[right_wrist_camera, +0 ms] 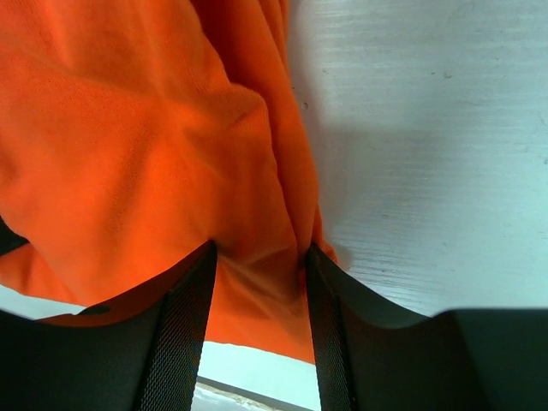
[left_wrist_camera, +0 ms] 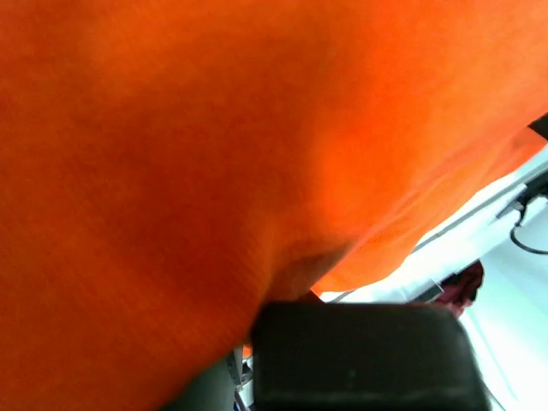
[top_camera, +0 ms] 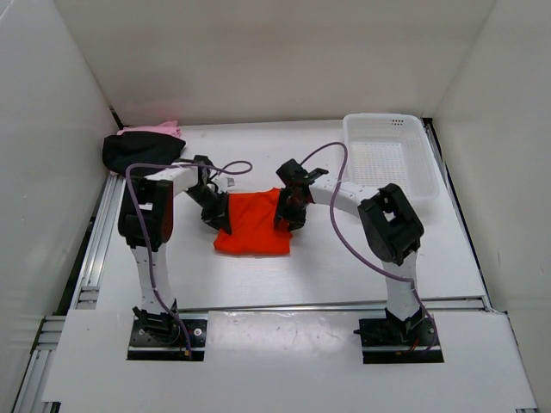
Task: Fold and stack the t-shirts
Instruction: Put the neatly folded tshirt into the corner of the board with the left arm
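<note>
White table point(top_camera: 344, 275), white walls. Both arms bent inward over orange t-shirt point(top_camera: 254, 228): left gripper point(top_camera: 220, 224) clamped, apparently pinching cloth; right gripper point(top_camera: 288, 221) jaws parted around a fold.

Tbl point(top_camera: 344, 267): orange tee point(top_camera: 254, 228), black tee point(top_camera: 138, 151), basket point(top_camera: 387, 159).

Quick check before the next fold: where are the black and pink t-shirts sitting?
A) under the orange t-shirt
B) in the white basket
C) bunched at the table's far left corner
C: the black t-shirt and pink t-shirt lie heaped at the far left corner, apart from the basket and the orange t-shirt.
</note>
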Controlling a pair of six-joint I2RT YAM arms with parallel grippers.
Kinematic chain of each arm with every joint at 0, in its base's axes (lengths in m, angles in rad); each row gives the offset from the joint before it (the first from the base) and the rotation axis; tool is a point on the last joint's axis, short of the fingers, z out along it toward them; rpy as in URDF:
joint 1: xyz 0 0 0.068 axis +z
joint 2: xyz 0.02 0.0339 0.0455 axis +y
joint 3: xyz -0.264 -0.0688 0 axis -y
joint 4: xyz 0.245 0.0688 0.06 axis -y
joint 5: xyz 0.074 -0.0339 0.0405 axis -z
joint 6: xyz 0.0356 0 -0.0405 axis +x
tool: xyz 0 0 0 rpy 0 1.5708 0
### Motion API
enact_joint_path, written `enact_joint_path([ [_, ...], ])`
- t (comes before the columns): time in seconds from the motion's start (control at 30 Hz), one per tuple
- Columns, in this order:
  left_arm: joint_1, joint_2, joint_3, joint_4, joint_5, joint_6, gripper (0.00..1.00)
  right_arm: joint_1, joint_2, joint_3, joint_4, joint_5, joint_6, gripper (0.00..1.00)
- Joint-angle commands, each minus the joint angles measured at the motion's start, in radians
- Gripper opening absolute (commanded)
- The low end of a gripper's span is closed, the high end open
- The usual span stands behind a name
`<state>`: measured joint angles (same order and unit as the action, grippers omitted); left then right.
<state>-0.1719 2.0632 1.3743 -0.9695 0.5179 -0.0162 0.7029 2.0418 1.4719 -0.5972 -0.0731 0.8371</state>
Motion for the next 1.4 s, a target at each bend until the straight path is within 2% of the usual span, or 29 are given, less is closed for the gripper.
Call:
enact_joint_path([
  [0.0, 0.034, 0.018, 0.040, 0.037, 0.022, 0.016, 0.10, 0.007, -0.012, -0.021, 0.030, -0.010, 0.030, 0.50],
  [0.13, 0.074, -0.034, 0.123, 0.006, -0.041, 0.016, 0.10, 0.007, -0.089, -0.042, 0.019, 0.035, 0.030, 0.52],
  [0.23, 0.074, -0.052, 0.213, -0.003, -0.175, 0.016, 0.10, 0.007, -0.138, -0.042, -0.042, 0.117, 0.010, 0.52],
  [0.47, 0.064, 0.054, 0.475, 0.009, -0.654, 0.016, 0.10, -0.002, -0.193, -0.032, -0.133, 0.208, -0.053, 0.54],
  [0.5, 0.064, 0.064, 0.497, 0.024, -0.767, 0.016, 0.10, -0.002, -0.204, -0.032, -0.145, 0.208, -0.053, 0.54],
  [0.6, 0.054, 0.100, 0.560, 0.116, -0.963, 0.016, 0.10, -0.011, -0.204, -0.032, -0.154, 0.220, -0.062, 0.54],
  [0.7, 0.054, 0.133, 0.641, 0.193, -1.089, 0.016, 0.10, -0.011, -0.204, -0.041, -0.164, 0.220, -0.072, 0.54],
  [0.83, 0.077, 0.187, 0.782, 0.244, -1.177, 0.016, 0.10, -0.011, -0.204, -0.041, -0.174, 0.231, -0.072, 0.54],
  [0.97, 0.129, 0.210, 0.908, 0.264, -1.197, 0.016, 0.10, -0.011, -0.213, -0.073, -0.184, 0.251, -0.081, 0.54],
  [1.37, 0.294, 0.110, 0.902, 0.282, -1.151, 0.016, 0.10, -0.011, -0.224, -0.120, -0.184, 0.260, -0.081, 0.54],
])
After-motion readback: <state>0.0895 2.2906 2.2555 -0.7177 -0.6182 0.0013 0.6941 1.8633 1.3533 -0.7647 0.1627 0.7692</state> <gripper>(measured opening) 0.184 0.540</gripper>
